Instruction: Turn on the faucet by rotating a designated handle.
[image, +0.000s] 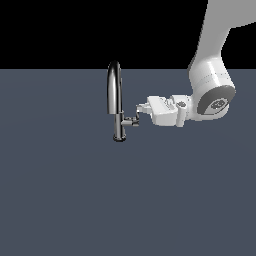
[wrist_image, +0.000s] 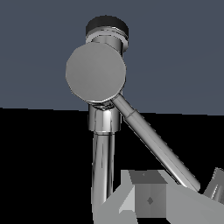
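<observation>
The chrome faucet (image: 115, 100) stands mid-scene on a round dark base, its arched spout rising above a slim column. The handle (image: 132, 120) is a short lever on a stub off the column, on the exterior view's right. My gripper (image: 138, 112) reaches in level from the exterior view's right, right at the handle. In the wrist view the stub's round end cap (wrist_image: 96, 72) faces the camera. The lever (wrist_image: 153, 140) slants from it to a tip lying just right of my two fingertips. The gripper (wrist_image: 186, 192) is shut, its fingers together beside the lever's tip without clamping it.
The faucet stands on a flat dark grey-blue floor (image: 60, 190) that runs to a black background. My white arm (image: 212, 85) comes down from the upper part of the exterior view's right.
</observation>
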